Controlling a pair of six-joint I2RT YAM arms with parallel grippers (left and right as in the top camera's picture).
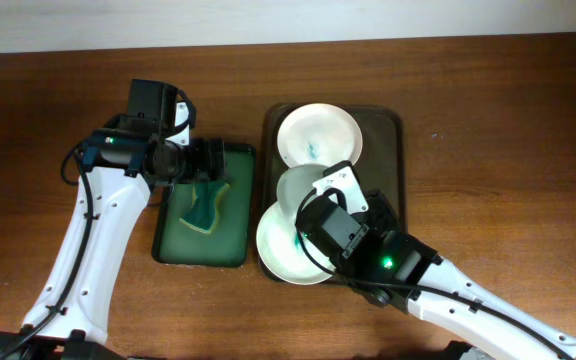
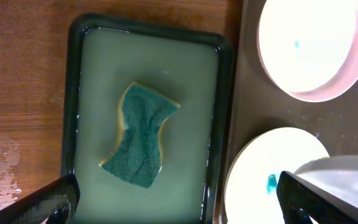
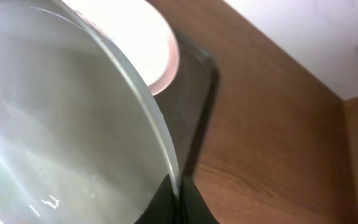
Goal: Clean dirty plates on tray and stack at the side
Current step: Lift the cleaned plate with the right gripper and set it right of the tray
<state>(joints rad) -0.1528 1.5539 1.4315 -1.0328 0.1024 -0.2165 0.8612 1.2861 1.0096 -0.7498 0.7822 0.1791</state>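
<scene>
Wooden table, dark tray, white wall

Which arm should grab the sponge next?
Left, I think. The left gripper hovers open right above the sponge in the green tray. The right gripper is busy pinching a plate by its rim.

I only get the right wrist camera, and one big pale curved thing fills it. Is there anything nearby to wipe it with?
Observer: Yes, a sponge lies in a small green tray left of the big tray.
Operator: Is anything holding it?
Observer: No. The left gripper hangs open above it.
Operator: How many plates in all?
Observer: Three: the tilted plate in the right gripper, plus a far plate and a near plate flat on the big tray, each with a teal spot.
</scene>
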